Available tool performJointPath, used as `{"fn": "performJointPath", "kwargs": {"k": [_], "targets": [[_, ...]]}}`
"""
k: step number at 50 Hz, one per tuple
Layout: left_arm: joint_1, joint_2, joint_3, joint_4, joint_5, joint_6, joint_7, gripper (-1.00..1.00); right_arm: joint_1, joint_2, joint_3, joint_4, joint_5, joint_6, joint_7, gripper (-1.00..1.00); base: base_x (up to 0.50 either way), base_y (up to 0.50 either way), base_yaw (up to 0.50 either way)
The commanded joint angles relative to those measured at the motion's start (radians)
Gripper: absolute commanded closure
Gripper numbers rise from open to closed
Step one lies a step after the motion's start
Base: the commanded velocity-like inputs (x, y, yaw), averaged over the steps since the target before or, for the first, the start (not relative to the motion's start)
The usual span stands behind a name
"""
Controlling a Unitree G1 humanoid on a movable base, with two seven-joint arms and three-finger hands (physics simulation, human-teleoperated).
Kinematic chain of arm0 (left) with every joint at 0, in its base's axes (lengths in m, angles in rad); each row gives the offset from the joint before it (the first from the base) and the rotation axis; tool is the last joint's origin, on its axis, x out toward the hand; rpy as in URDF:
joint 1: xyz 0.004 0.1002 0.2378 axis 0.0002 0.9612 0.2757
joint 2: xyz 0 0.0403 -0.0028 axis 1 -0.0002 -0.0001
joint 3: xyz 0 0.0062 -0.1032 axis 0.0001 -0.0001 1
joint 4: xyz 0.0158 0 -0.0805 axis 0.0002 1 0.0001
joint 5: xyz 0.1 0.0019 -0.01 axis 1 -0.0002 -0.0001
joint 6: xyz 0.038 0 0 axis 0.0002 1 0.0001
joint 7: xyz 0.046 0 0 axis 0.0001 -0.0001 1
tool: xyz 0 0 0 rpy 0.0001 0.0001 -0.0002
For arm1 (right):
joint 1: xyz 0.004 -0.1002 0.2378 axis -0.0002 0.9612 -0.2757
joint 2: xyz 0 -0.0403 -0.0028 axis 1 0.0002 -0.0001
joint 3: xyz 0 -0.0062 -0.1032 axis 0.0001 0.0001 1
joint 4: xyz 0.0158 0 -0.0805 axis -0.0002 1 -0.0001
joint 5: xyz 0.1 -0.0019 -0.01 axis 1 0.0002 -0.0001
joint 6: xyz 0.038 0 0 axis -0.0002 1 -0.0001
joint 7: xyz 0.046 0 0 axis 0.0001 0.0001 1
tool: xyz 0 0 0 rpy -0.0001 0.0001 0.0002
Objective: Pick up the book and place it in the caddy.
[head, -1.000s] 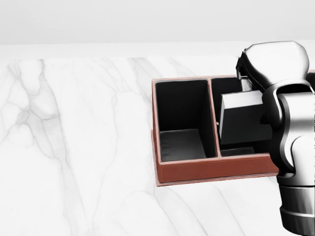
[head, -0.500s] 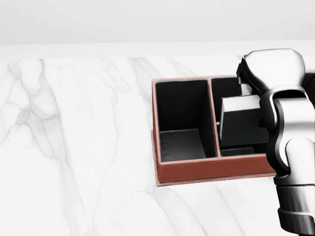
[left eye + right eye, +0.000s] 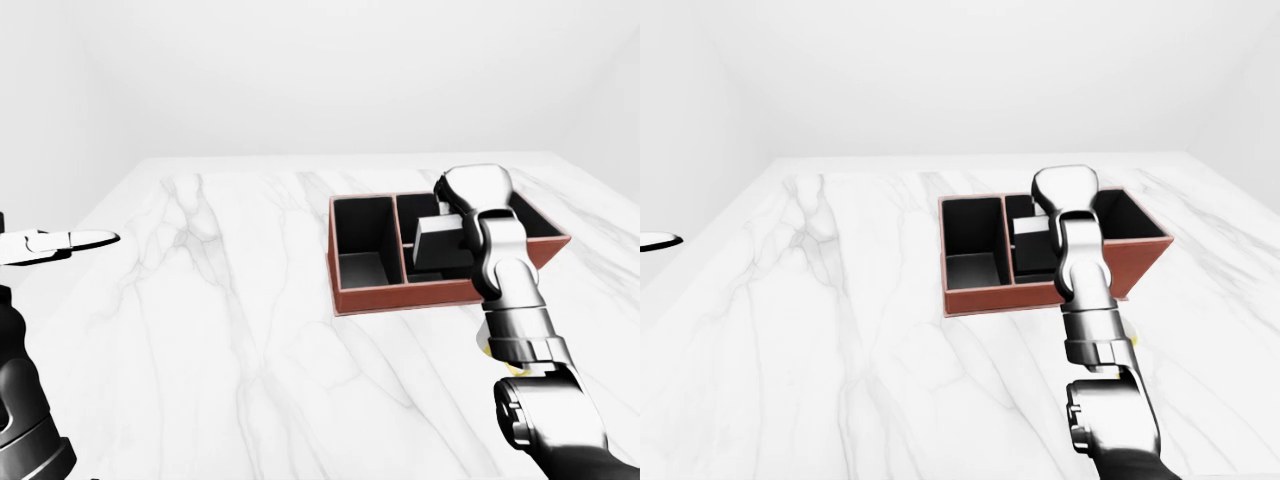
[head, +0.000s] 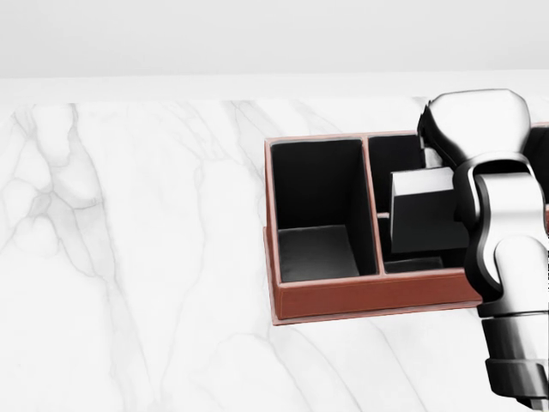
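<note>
Book (image 4: pixel 425 210) hangs over the caddy (image 4: pixel 369 300); left-eye view adds the left robot hand (image 3: pixel 60 243).

The caddy (image 4: pixel 360 300) is set on the marble table (image 4: pixel 129 257), with bare tabletop to its left and below it in the head view. Its left compartment is unobstructed from above. The middle compartment is largely blocked by the book (image 4: pixel 425 219) held over it and by the right hand (image 4: pixel 472 129). The left hand (image 3: pixel 60 242) is kept well apart at the left edge.
</note>
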Motion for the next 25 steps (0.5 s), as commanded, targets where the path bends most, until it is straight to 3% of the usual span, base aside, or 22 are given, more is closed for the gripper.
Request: {"fn": "performJointPath", "kwargs": {"k": [1,25], "targets": [[0.001,-0.002,-0.002,0.004,0.002,0.0,0.0,-1.0,-0.004,-0.002,0.003,0.02,-0.037,-0.001,-0.051,1.0,0.0,0.0,0.0],[0.0,0.0,0.002,0.002,-0.004,0.0,0.001,-1.0,-0.054,0.007,0.026,0.193,-0.024,0.0,-0.167,1.0,0.0,0.0,0.0]]}}
